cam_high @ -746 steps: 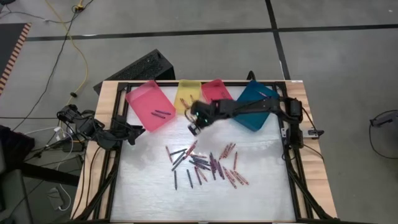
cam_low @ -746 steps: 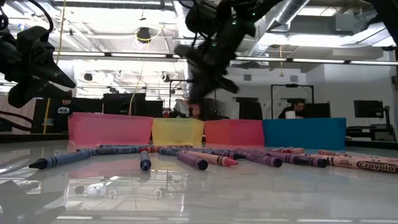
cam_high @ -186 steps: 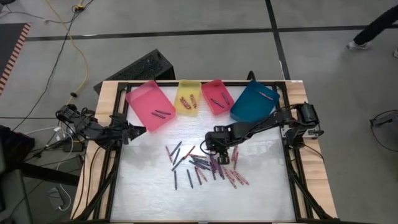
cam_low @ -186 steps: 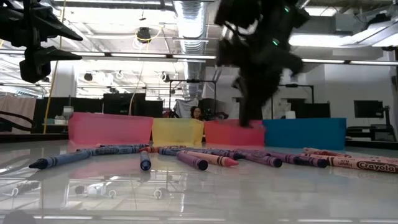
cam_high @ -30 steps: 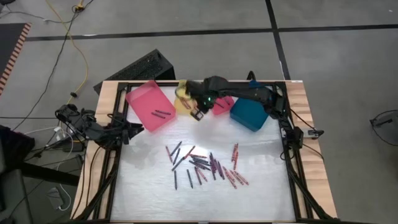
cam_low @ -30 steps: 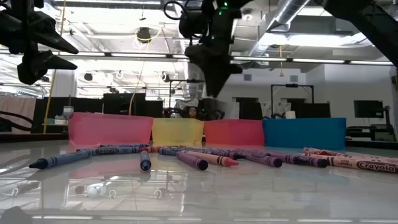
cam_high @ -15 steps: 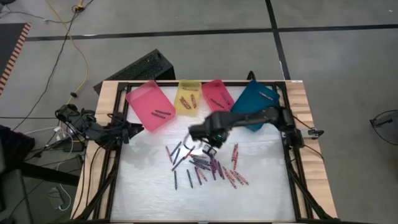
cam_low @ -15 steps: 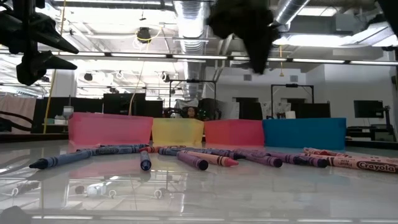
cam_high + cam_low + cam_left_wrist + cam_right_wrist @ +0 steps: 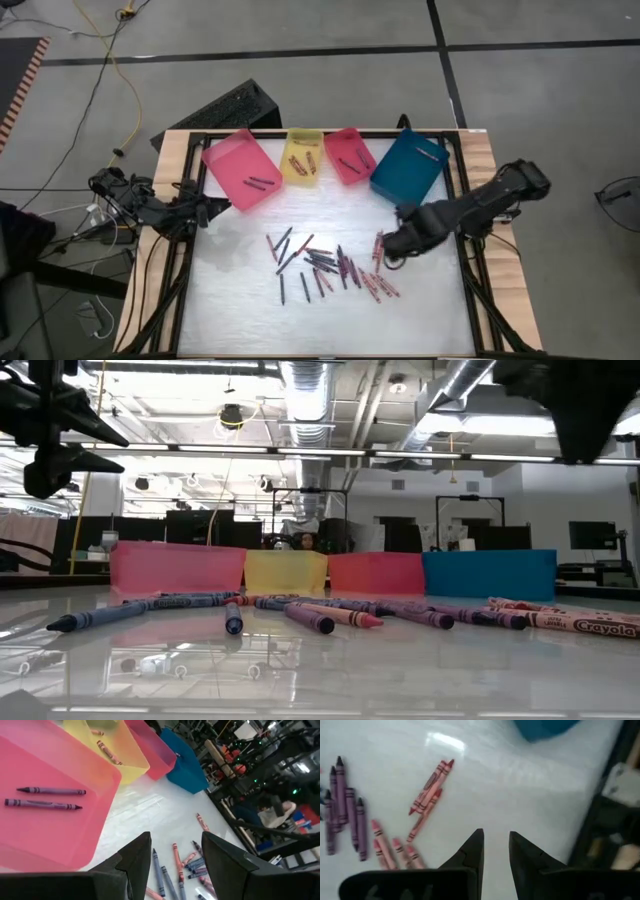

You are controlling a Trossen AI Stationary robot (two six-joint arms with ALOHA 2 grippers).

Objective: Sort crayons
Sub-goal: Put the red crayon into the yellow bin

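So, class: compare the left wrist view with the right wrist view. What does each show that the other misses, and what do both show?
Only the left wrist view shows the pink tray holding two purple crayons, the yellow tray and the red tray. Only the right wrist view shows the red crayons up close, with the open, empty right gripper above the table. Both show the blue tray and loose crayons.
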